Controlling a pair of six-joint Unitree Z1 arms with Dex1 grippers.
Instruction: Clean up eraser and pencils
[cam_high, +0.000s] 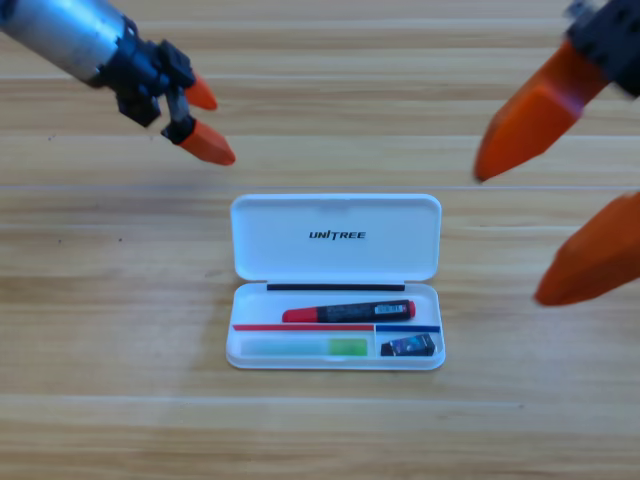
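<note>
The white case (335, 240) lies open in the middle of the table. Its tray holds the red-and-black marker (345, 312) in the upper slot, the pale pencil with a green end (305, 346) in the lower left slot, and the small dark eraser (408, 346) in the lower right slot. My left gripper (207, 122) hangs open above and to the left of the case, holding nothing. At the picture's right edge my right gripper (550, 200) shows large, its jaws wide open and empty.
The case's lid (335, 215) stands flat open behind the tray, marked UNITREE. Bare wooden table (120, 400) surrounds the case on all sides.
</note>
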